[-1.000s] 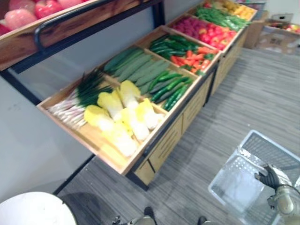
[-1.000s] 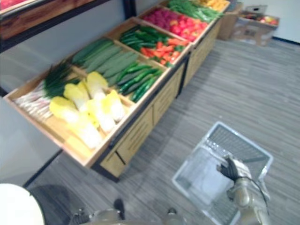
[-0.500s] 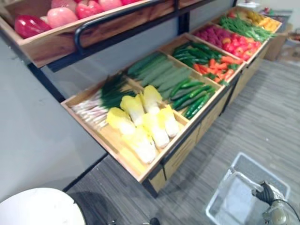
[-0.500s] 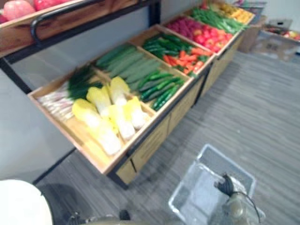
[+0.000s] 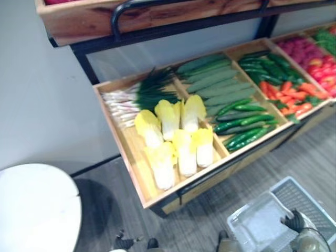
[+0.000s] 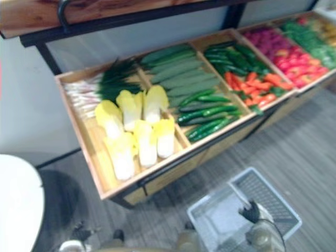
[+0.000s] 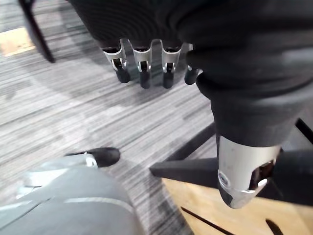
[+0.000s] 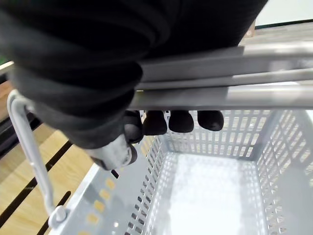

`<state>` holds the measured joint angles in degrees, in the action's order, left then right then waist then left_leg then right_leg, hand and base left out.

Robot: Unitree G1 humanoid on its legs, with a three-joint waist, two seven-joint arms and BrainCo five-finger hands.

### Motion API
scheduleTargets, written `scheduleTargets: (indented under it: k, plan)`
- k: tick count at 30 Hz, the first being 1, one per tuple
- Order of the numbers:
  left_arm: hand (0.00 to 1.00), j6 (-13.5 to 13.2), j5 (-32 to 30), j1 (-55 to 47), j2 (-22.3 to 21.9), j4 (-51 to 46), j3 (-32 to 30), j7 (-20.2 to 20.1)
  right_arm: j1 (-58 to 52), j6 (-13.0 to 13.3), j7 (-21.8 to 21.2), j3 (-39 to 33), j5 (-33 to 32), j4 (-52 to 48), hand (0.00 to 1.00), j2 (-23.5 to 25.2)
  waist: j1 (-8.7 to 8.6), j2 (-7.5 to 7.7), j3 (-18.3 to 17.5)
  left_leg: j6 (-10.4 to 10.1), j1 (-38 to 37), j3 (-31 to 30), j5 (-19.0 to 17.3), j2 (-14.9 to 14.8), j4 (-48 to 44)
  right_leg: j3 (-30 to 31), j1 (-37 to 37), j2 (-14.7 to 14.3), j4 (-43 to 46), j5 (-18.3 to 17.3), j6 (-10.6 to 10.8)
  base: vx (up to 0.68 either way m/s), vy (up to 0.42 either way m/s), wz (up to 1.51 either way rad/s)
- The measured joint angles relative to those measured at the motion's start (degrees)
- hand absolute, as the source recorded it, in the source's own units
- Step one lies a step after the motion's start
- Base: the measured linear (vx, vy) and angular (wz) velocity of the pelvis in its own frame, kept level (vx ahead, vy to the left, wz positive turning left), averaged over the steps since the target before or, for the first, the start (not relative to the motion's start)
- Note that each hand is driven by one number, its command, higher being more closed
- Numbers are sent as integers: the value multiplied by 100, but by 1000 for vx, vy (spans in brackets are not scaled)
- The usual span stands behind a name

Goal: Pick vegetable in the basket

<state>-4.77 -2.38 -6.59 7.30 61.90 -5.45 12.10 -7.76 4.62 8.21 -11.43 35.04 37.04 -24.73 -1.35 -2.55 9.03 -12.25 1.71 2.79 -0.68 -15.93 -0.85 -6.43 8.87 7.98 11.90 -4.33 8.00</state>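
Basket (image 5: 257,226): pale perforated plastic, hanging low over the floor in front of the wooden stand (image 5: 131,157), off its front edge toward the right; no vegetable lies inside it. Right hand (image 5: 295,221): fingers curled round the basket's handle (image 8: 220,73), carrying it. Left hand (image 7: 143,58): fingers straight and relaxed, thumb apart, holding nothing, hanging over the floor beside the stand's lower front. Stock on the stand's tray: spring onions (image 5: 134,94) at the back left corner; yellow-white cabbages (image 5: 178,139) from the middle of the left compartment down to its front edge; long pale cucumbers (image 5: 215,79) at the back of the next compartment; short dark-green cucumbers (image 5: 244,121) at its front; carrots (image 5: 294,94) further right. Status, as a judgement: the pick is not yet begun, and every vegetable lies on the stand. Handling note: the free left hand would best rise over the tray's front edge and take a piece lying nearest that edge, closing round its thick middle; the basket should be kept level, close under the front edge and clear of the woodwork, so the drop is short.
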Motion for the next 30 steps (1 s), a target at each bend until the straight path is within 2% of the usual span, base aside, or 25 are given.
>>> scheduleTargets:
  k: [1, 2, 4, 5, 7, 9, 11, 12, 14, 17, 19, 23, 25, 30]
  plan:
    - [0, -1, 0, -80, -62, 50, -124, -2, 52, 33, 0, 23, -21, 0, 100, 3, 9, -54, -26, -44, -6, 89, 217, -150, 87, -69, -36, -161, -23, -1, -63, 144, -324, 16]
    - [0, -2, 0, -116, -87, 55, -210, -2, 74, 110, 12, 22, -27, 1, 100, 0, 11, -45, -16, -33, 0, 183, 408, -239, 87, -157, -145, -260, -132, 25, -142, 146, -288, 18]
    - [0, -5, 0, -143, -116, 53, -236, -3, 75, 118, 80, -16, -158, 34, 100, -10, -3, -35, -14, 4, -23, 281, 596, -273, 60, -250, -317, -306, -247, 38, -162, 102, -184, 21]
    - [0, -6, 0, -160, -163, 49, -252, -2, 73, 127, 126, -105, -190, 132, 100, -15, -4, 22, 9, 69, -50, 361, 706, -251, 28, -287, -430, -291, -310, 38, -162, 58, -84, 20]
    - [0, -8, 0, -187, -231, 5, -352, 3, 49, 128, 151, -266, -226, 274, 100, -19, 1, 26, 9, 79, -47, 534, 735, -188, -109, -327, -541, -224, -337, 5, -213, 45, -38, 17]
    - [0, -14, 0, -221, -282, -85, -404, 66, -98, 129, 191, -439, -302, 400, 100, -19, 6, 20, 5, 171, -56, 769, 805, -30, -170, -366, -627, -98, -387, 0, -214, -1, 11, 18]
    - [0, -16, 0, -258, -360, -252, -448, 269, -293, 120, 255, -523, -371, 485, 100, 35, -5, -38, -12, 174, -81, 810, 806, 71, -16, -403, -622, -8, -428, 12, -188, -40, 74, 15]
    - [0, -17, 0, -271, -373, -316, -475, 341, -327, 121, 258, -567, -372, 525, 100, 76, -9, -41, -13, 173, -87, 818, 806, 80, 39, -415, -621, 1, -462, 20, -177, -67, 105, 20]
    - [0, -37, 1, -270, -435, -549, -672, 756, -474, 116, 335, -730, -369, 716, 100, 169, -15, -58, -25, 171, -151, 904, 804, 113, 397, -523, -618, 10, -533, 68, -107, -66, 98, 23]
    - [0, -131, 1, -278, -449, -840, -817, 1035, -533, 107, 398, -926, -367, 1023, 100, 207, -11, -69, -36, 219, -182, 890, 743, 177, 628, -641, -633, 55, -581, 126, -19, -64, 98, 25]
    - [0, -231, -3, -376, -453, -1272, -977, 1263, -536, 104, 451, -1060, -371, 1319, 100, 279, 2, -5, -69, 291, -182, 854, 662, 335, 629, -701, -727, 209, -690, 204, 89, -69, 112, 19]
    - [0, -266, -13, -676, -505, -2076, -1324, 1685, -579, 112, 528, -1068, -380, 1581, 100, 384, 14, 67, -163, 338, -183, 819, 548, 522, 632, -720, -863, 372, -925, 310, 165, -32, 83, 9]
    - [0, -268, -14, -945, -646, -2970, -1469, 1908, -609, 82, 556, -1159, -409, 1733, 100, 448, 16, 100, -224, 356, -181, 763, 537, 597, 653, -722, -920, 420, -982, 321, 170, -2, 39, 11]
    - [0, -367, -117, -1371, -1035, -5009, -1104, 1961, -646, 82, 604, -1295, -405, 1800, 100, 443, 29, 0, -354, 352, -189, 706, 546, 614, 648, -811, -994, 429, -987, 340, 142, 33, 6, 8]
